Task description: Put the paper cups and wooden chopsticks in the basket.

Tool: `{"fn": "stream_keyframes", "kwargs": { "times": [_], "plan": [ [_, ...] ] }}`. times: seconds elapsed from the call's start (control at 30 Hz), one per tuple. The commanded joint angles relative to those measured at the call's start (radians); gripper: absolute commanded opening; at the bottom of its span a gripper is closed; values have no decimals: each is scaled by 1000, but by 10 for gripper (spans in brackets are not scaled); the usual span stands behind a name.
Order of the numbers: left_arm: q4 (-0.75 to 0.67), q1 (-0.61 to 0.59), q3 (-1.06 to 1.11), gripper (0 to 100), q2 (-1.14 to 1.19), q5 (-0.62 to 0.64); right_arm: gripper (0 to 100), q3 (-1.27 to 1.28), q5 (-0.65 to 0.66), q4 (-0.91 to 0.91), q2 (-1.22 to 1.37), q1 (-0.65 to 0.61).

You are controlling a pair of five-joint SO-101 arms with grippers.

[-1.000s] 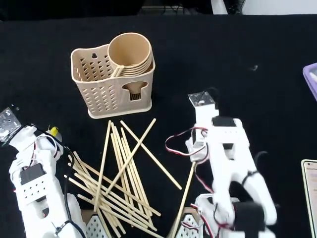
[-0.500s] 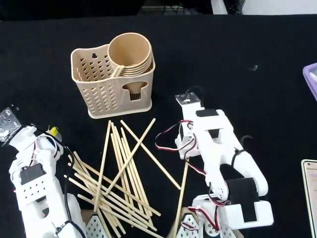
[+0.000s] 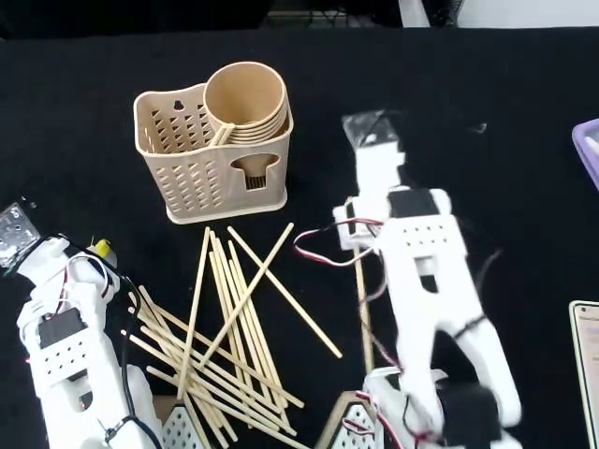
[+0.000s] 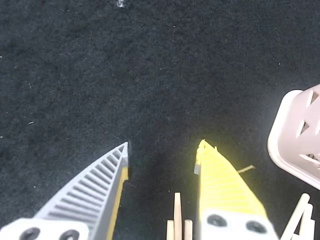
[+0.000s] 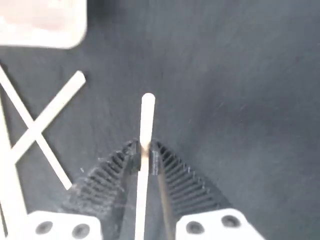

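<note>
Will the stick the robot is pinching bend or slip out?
Probably stiff: the chopstick looks straight, though the right gripper pinches it near one end. It might swivel or slip, since it is clamped at just one narrow spot. It is likely light, being so slim.

We see soft, even light from above; the black table (image 3: 487, 84) swallows it, so shadows stay faint. The right claw (image 5: 144, 146) and the chopstick (image 5: 147, 107) it pinches look soft, and the basket (image 5: 42, 22) corner beyond them is washed out white. Its arm (image 3: 426, 271) smears in the high view. Cloth ahead of the left claw (image 4: 163, 145) shows crisp grain.
</note>
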Motion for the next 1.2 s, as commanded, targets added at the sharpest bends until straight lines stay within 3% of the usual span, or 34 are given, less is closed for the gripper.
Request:
{"fn": "stream_keyframes", "kwargs": {
  "times": [0.0,0.27,0.57,0.67,0.93,1.17],
  "plan": [
    [-17,-10,-5,220,-3,3,11,-102,-28,23,-156,-21],
    [-18,-7,-5,220,-3,3,11,-84,101,29,-351,-120],
    [-18,-10,-5,220,-3,3,11,-38,110,29,-582,-463],
    [-18,-10,-5,220,-3,3,11,79,186,0,-585,-548],
    [-18,-10,-5,220,-3,3,11,453,281,-354,-587,-589],
    [-18,-10,-5,220,-3,3,18,501,282,-327,-587,-623]
  ]
}}
